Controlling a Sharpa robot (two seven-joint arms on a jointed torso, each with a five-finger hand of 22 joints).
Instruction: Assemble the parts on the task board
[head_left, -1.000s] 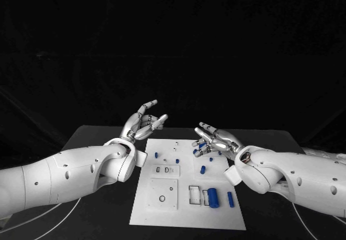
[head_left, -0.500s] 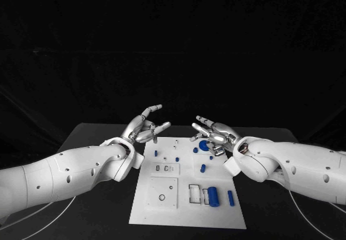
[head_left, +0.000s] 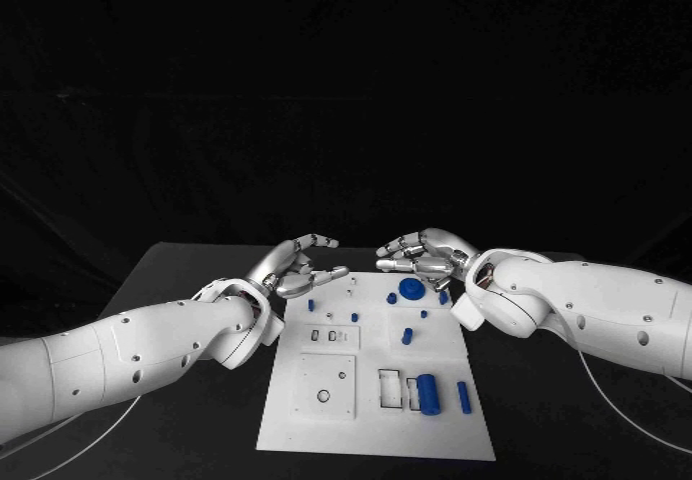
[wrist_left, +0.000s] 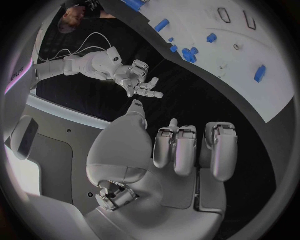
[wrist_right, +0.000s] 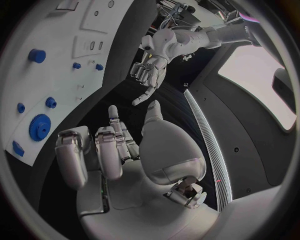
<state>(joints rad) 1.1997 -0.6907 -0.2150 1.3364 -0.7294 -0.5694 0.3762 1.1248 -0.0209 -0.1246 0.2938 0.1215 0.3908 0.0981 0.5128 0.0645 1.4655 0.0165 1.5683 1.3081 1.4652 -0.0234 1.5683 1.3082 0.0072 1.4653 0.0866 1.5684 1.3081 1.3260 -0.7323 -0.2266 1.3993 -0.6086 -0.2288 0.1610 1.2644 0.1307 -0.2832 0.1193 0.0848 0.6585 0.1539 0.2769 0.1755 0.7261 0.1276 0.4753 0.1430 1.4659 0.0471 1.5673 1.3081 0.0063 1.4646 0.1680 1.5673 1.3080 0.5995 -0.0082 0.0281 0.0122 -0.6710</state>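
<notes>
The white task board (head_left: 375, 370) lies in the middle of the black table. A blue gear (head_left: 413, 289) and several small blue parts lie on its far half. A blue cylinder (head_left: 427, 392) and a blue bar (head_left: 463, 396) lie near its front right. My left hand (head_left: 300, 265) hovers over the board's far left corner, fingers half bent, holding nothing. My right hand (head_left: 421, 255) hovers just beyond the gear, fingers bent the same way, with nothing in it. The left wrist view shows my left hand (wrist_left: 181, 150) bare; the right wrist view shows my right hand (wrist_right: 106, 155) bare, with the gear (wrist_right: 39, 126) beyond it.
Rectangular slots (head_left: 391, 389) and a raised square plate (head_left: 329, 380) mark the board's near half. Black table (head_left: 188, 280) shows on either side of the board. Both white forearms reach in over the table's sides.
Both hands have sunk a little and drawn toward the board's far end, and their fingers have bent from spread to half curled. The right hand has moved off the blue gear, which now lies uncovered.
</notes>
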